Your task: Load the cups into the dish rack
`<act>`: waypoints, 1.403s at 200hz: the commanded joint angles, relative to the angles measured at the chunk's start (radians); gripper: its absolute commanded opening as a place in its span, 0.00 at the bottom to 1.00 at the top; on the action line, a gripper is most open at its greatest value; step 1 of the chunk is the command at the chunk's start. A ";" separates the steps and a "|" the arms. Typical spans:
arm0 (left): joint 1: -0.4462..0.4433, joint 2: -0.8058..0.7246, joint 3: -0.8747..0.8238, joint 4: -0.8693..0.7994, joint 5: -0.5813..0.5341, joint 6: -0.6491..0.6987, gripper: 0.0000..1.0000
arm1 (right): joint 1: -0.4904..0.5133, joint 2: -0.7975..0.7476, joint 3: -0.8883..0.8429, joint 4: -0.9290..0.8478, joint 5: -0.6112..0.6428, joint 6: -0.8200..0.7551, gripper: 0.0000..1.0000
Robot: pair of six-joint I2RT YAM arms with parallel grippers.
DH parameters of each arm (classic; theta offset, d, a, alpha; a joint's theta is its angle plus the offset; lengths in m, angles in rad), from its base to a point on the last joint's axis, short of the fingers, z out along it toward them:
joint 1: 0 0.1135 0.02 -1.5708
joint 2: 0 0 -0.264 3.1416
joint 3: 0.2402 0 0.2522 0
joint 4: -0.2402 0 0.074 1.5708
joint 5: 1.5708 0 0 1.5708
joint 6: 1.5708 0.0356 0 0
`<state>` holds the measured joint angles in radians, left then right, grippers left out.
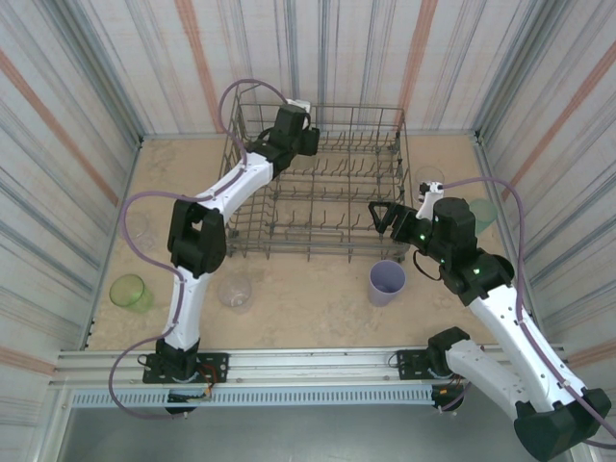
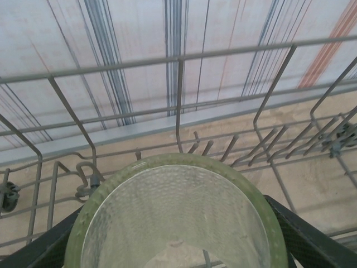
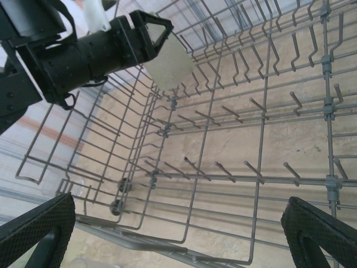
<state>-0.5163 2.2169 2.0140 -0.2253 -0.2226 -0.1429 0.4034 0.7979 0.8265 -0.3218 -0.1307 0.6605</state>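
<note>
The left hand (image 2: 178,245) holds a yellowish cup (image 2: 173,218) over the rack's (image 1: 318,246) far left corner. The right hand (image 1: 387,218) gapes wide at its right front. A lavender cup (image 1: 387,282), a clear cup (image 1: 235,289) and a green cup (image 1: 128,292) stand on the surface (image 1: 308,303).

I can read no words, numbers, labels or brand marks here, neither on the dish rack (image 1: 308,252) nor on the lavender cup (image 1: 387,282) at lower middle.

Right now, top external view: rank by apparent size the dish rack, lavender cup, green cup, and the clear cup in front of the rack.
1. dish rack: by far the largest.
2. lavender cup, green cup and clear cup: these look about alike, so I am not ranking them.
</note>
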 commanded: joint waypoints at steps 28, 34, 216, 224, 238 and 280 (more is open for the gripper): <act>0.006 0.023 -0.044 0.081 -0.024 0.026 0.06 | -0.009 0.003 0.007 0.008 -0.007 -0.027 0.99; 0.004 0.023 -0.053 0.090 -0.026 0.025 0.05 | -0.011 0.004 0.006 0.009 -0.007 -0.027 0.99; -0.005 -0.002 -0.359 0.429 -0.123 0.098 0.14 | -0.015 0.058 0.014 0.049 -0.013 -0.021 0.99; -0.007 -0.007 -0.374 0.440 -0.124 0.097 0.13 | -0.016 0.062 0.015 0.051 -0.013 -0.021 0.99; -0.011 -0.030 -0.412 0.482 -0.135 0.104 0.10 | -0.017 0.067 0.019 0.051 -0.014 -0.023 0.99; -0.016 -0.067 -0.448 0.539 -0.142 0.182 0.08 | -0.016 0.081 0.018 0.068 -0.015 -0.020 0.99</act>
<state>-0.5411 2.1708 1.5932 0.3580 -0.3092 -0.0433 0.3920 0.8688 0.8265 -0.2783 -0.1318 0.6605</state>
